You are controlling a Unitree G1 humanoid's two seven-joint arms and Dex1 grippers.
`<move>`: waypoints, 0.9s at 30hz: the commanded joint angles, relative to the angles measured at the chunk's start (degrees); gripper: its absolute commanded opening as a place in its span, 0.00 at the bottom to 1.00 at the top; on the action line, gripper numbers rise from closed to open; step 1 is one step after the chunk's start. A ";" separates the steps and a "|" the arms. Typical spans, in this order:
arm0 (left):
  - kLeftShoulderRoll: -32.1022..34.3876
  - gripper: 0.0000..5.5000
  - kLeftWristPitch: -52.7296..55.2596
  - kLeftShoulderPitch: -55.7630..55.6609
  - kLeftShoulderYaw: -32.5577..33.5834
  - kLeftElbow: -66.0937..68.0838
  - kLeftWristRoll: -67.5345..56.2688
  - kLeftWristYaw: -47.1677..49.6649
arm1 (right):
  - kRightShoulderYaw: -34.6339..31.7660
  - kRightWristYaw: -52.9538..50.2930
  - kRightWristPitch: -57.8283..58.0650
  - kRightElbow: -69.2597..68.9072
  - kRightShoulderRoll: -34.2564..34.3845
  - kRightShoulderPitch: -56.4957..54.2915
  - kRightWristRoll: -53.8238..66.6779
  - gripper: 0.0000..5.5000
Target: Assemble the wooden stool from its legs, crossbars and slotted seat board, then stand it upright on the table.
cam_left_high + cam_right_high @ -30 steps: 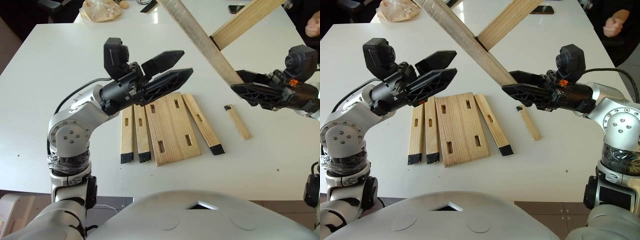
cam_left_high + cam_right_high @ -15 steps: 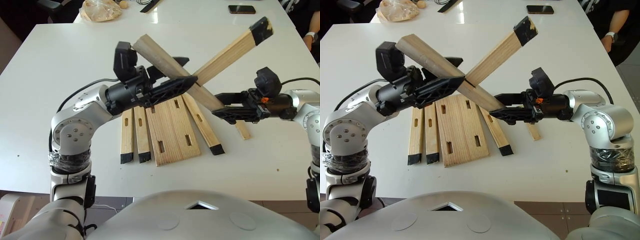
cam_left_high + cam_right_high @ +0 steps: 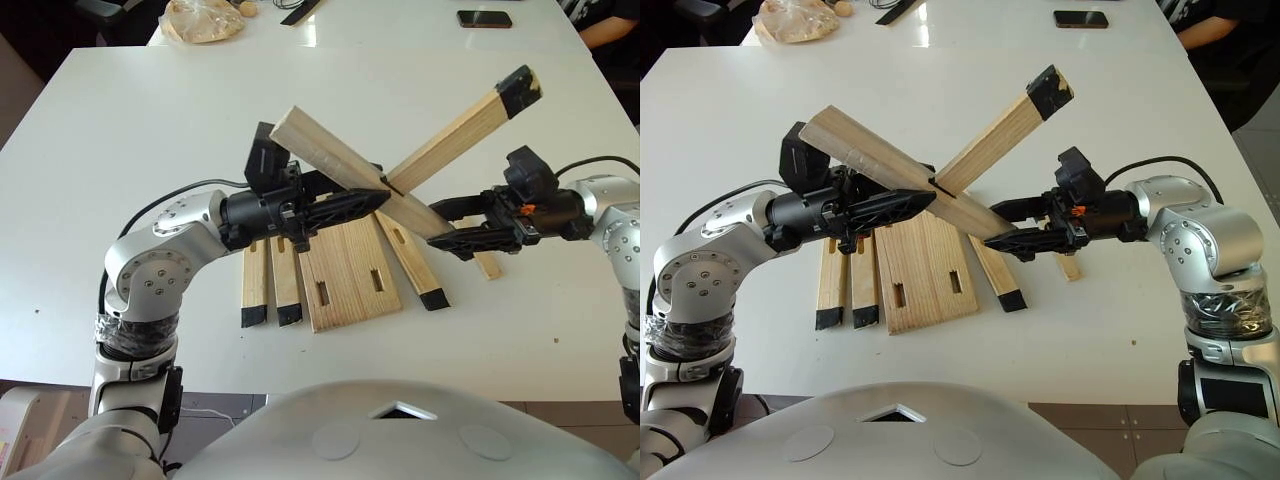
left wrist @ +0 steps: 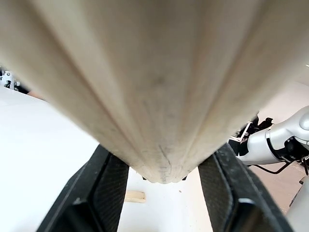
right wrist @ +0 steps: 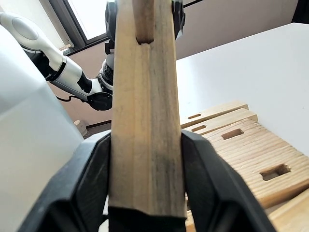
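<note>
A wooden leg and a crosspiece joined in a T [image 3: 385, 182] hang above the table, black-tipped end [image 3: 519, 82] up at the far right. My right gripper [image 3: 447, 226] is shut on the lower end of the long leg [image 5: 147, 121]. My left gripper [image 3: 368, 199] sits at the joint from the left, its fingers [image 4: 104, 188] pressed on either side of the same leg [image 4: 159, 72]. Below lies the slotted seat board [image 3: 345, 262], flat on the table. Two slotted pieces [image 3: 268, 268] lie left of it, a third [image 3: 410, 255] to its right, and a short crossbar [image 3: 488, 264] beyond that.
A phone [image 3: 484, 18] and a crumpled bag [image 3: 203, 18] lie at the table's far side. The white table [image 3: 120, 130] has open surface left of the parts and along the near edge [image 3: 520, 350].
The right arm has brought the joined pieces down and to the left, over the seat board. The left gripper moved in and closed on the long leg at the joint.
</note>
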 commanded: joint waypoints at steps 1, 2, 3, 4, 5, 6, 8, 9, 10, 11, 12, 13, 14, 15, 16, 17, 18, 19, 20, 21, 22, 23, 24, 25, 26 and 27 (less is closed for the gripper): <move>0.45 0.37 -0.51 0.44 0.36 -0.90 -0.01 -1.80 | 0.74 0.62 -0.81 1.05 -1.38 -1.72 -1.96 0.37; 0.49 0.37 -0.77 0.67 0.17 -0.76 0.62 -2.04 | 0.80 0.70 -1.09 1.20 -1.40 -1.96 -2.35 0.37; 0.43 0.37 -0.98 0.84 0.14 -0.52 1.02 -2.04 | 0.91 0.23 -1.67 1.38 -1.28 -2.17 -3.16 0.37; 0.32 0.37 -1.17 0.94 0.25 -0.26 1.31 -1.97 | 1.20 0.62 -2.06 1.40 -1.37 -2.31 -3.56 0.44; 0.18 0.37 -1.38 0.98 0.46 0.05 1.61 -1.92 | 1.38 1.20 -2.08 1.15 -1.80 -2.16 -3.61 0.45; 0.06 0.37 -1.55 0.94 0.66 0.43 1.95 -1.85 | 1.29 2.02 -1.84 0.69 -2.40 -1.71 -3.35 0.48; 0.15 0.37 -1.92 0.98 0.92 1.01 2.65 -2.07 | 0.70 3.07 -2.01 -0.40 -3.46 -0.34 -3.07 0.53; 0.31 0.37 -2.07 1.14 1.09 1.04 2.77 -2.20 | 0.36 2.48 -2.53 -0.54 -3.58 0.25 -3.59 0.55; 0.52 0.37 -2.18 1.39 1.34 0.92 2.83 -2.28 | -0.04 1.73 -2.66 -0.28 -3.64 0.66 -3.86 0.59; 0.73 0.37 -2.25 1.69 1.63 0.70 2.92 -2.23 | -0.47 1.29 -2.91 0.15 -3.75 1.04 -4.07 0.61; 1.15 0.37 -2.33 2.05 2.13 0.37 3.05 -2.22 | -1.12 0.83 -3.07 0.75 -3.90 1.54 -4.18 0.61; 1.77 0.37 -2.31 2.49 3.09 -0.08 2.92 -2.02 | -1.88 0.08 -3.22 1.63 -3.83 1.90 -4.35 0.61; 2.83 0.37 -2.02 3.08 4.82 -0.84 2.14 -1.63 | -2.80 -0.96 -3.57 2.60 -3.63 2.37 -4.69 0.61; 4.35 0.37 -1.52 3.89 6.96 -1.93 0.90 -1.44 | -3.73 -2.17 -3.87 3.78 -3.38 2.79 -5.09 0.61; 6.26 0.37 -0.76 4.91 9.28 -2.98 -0.49 -1.66 | -4.80 -3.30 -3.97 4.59 -3.25 3.53 -5.20 0.61; 8.85 0.37 0.19 6.57 11.75 -4.10 -1.39 -2.62 | -6.19 -4.09 -4.19 4.51 -3.25 5.10 -5.13 0.61; 11.34 0.37 1.00 8.23 13.76 -5.31 -1.97 -3.78 | -7.36 -4.77 -4.29 4.16 -3.24 6.52 -4.90 0.61; 13.88 0.37 1.78 10.13 15.75 -6.55 -2.48 -5.20 | -8.57 -5.47 -4.30 3.61 -3.15 7.97 -4.52 0.61; 16.53 0.37 2.39 12.47 17.64 -8.06 -2.38 -6.94 | -9.89 -6.34 -4.23 2.92 -2.86 9.55 -3.98 0.61; 18.80 0.37 2.58 14.32 18.79 -9.19 -1.63 -8.83 | -11.09 -7.24 -4.12 2.08 -2.58 11.12 -3.49 0.61; 20.94 0.37 2.30 16.22 19.52 -10.19 -0.11 -11.17 | -12.26 -8.12 -4.16 0.98 -2.24 12.94 -3.09 0.61; 22.62 0.37 1.86 18.34 20.17 -11.32 1.38 -13.23 | -13.08 -8.88 -4.19 0.02 -1.81 14.35 -2.79 0.61; 23.73 0.37 1.37 20.20 20.74 -12.27 2.45 -14.88 | -13.63 -9.55 -4.23 -0.82 -1.38 15.45 -2.59 0.61; 24.55 0.37 1.04 21.42 21.13 -12.86 3.00 -16.19 | -14.11 -10.22 -4.21 -1.72 -0.85 16.50 -2.31 0.61; 25.20 0.37 0.66 22.66 21.55 -13.46 3.88 -16.82 | -14.43 -10.81 -4.21 -2.54 -0.48 17.34 -1.97 0.61; 25.67 0.37 0.08 23.75 21.77 -13.74 5.29 -17.18 | -14.55 -11.36 -4.20 -3.30 -0.16 18.04 -1.70 0.61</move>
